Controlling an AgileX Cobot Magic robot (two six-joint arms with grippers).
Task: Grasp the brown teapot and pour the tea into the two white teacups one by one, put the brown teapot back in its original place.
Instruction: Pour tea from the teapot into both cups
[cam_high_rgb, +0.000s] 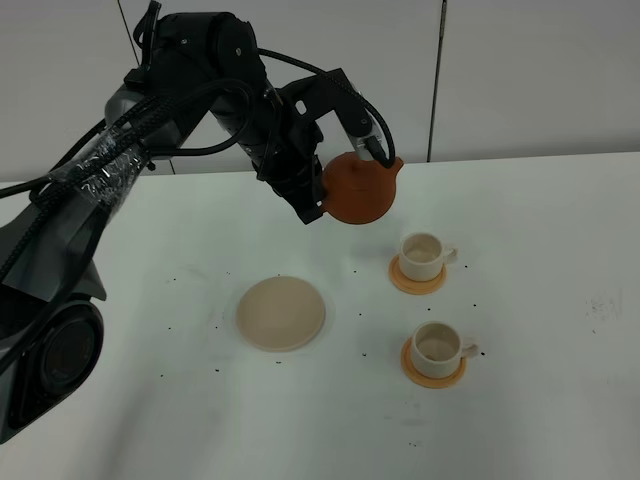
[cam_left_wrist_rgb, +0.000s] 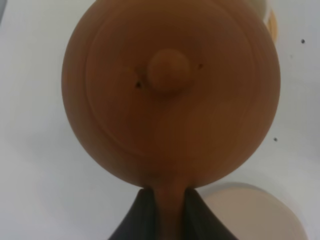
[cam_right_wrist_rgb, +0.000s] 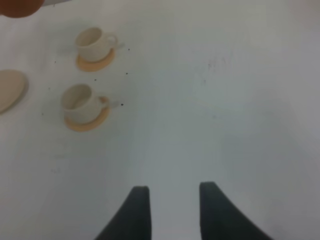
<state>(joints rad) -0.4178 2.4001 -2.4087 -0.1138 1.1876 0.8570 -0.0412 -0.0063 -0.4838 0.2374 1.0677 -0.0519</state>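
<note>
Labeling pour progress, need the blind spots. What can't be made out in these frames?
- How much tea is in the brown teapot: lid on, all views.
- Contents of far teacup and near teacup: too small in exterior high, blurred in right wrist.
- Spout: unseen in left wrist, beyond the pot's body.
- Left gripper: cut off by the frame edge in left wrist; lost against the dark arm in exterior high.

Bright, even light, blurred (wrist views)

Black cabled arm (cam_high_rgb: 215, 75), dark tapered claw (cam_left_wrist_rgb: 168, 195)
</note>
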